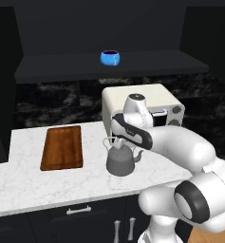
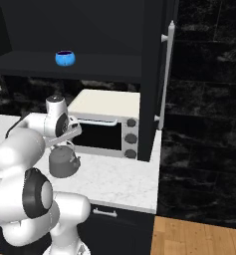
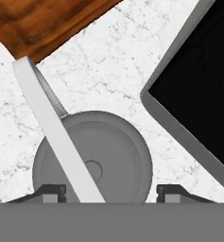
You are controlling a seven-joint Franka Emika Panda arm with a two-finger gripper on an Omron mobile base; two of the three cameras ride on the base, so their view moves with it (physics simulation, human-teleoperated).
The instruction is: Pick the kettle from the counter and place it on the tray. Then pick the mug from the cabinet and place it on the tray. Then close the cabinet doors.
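The dark grey kettle [image 1: 119, 161] [image 2: 63, 163] [image 3: 92, 156] stands on the white counter [image 1: 38, 185], just right of the brown wooden tray [image 1: 61, 147] [image 3: 42, 23]. My gripper [image 1: 114, 141] [image 2: 65, 141] [image 3: 111, 194] hangs straight over the kettle. Its jaws are apart, and the thin loop handle [image 3: 52, 132] rises between the fingertips, closer to the left one. The blue mug [image 1: 109, 57] [image 2: 64, 58] sits on the shelf of the open black cabinet [image 1: 61, 66].
A white toaster oven [image 1: 142, 102] [image 2: 107, 124] [image 3: 198, 94] stands close behind and right of the kettle. An open cabinet door [image 2: 152, 74] with a long silver handle [image 2: 169, 74] hangs at the counter's right end. Dark drawers run below the worktop.
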